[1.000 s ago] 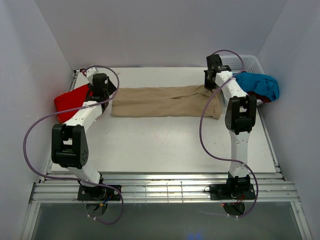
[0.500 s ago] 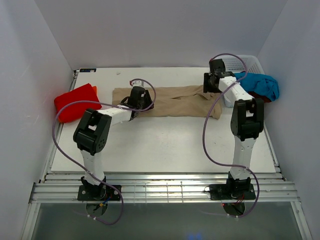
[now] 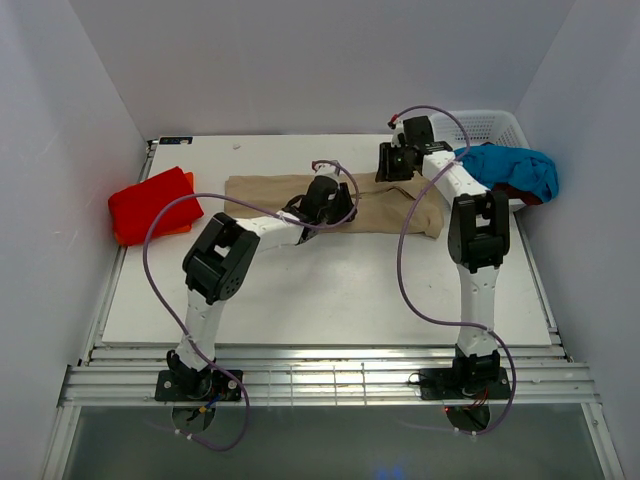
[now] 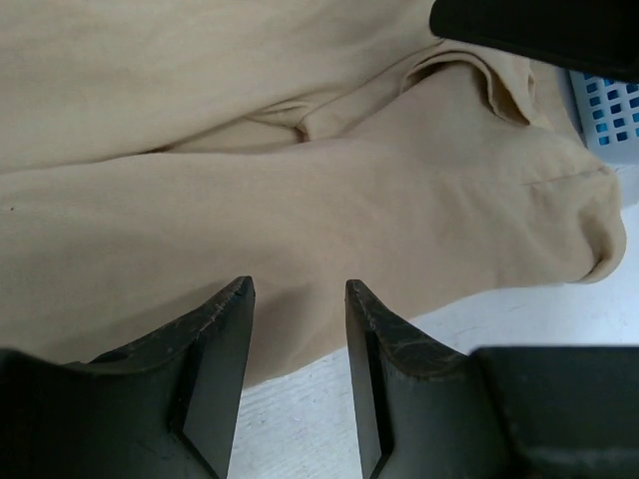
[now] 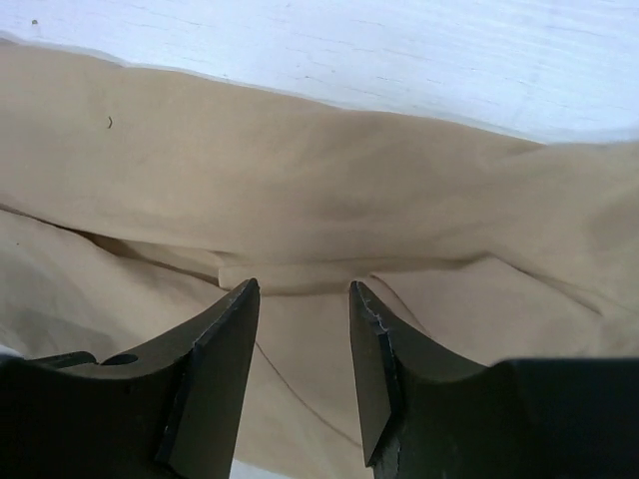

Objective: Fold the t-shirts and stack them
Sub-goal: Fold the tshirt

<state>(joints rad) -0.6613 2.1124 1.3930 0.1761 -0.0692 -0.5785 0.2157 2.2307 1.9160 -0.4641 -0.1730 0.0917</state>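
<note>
Subject: the tan shirt [image 3: 385,212] lies as a long band, folded lengthwise, across the far middle of the desk [image 3: 300,290]. It is creased and not yet squared.
Other shirts: the red shirt [image 3: 150,203] sits folded at the left edge of the desk. The blue shirt [image 3: 515,168] is heaped over a dark red shirt [image 3: 520,192] by the basket [image 3: 490,125], far right.
Left tool [image 4: 298,299]: released, fingers parted with nothing between them, poised over the near edge of the tan shirt about mid-length. Contact with the cloth cannot be told.
Right tool [image 5: 302,294]: released likewise, fingers parted above a crease on the far side of the same shirt, to the right of the left tool.
Step judged: taking hold for a crosswise fold. This shirt is not yet ready for stacking.
Risk one: a pinch that catches only the top layer would peel the band open rather than carry it over.
Risk two: the tools stand at different places along the band, so uneven grips would skew the fold.
Risk three: the sleeve [image 4: 584,225] at the right end lies loose and rumpled, and it may trail out of the fold.
Risk four: the arms sit close together over the middle, so a sweep toward each other invites a knock.
Risk five: the left arm's cable [image 3: 147,250] loops wide beside the red shirt and could snag or drag it.
</note>
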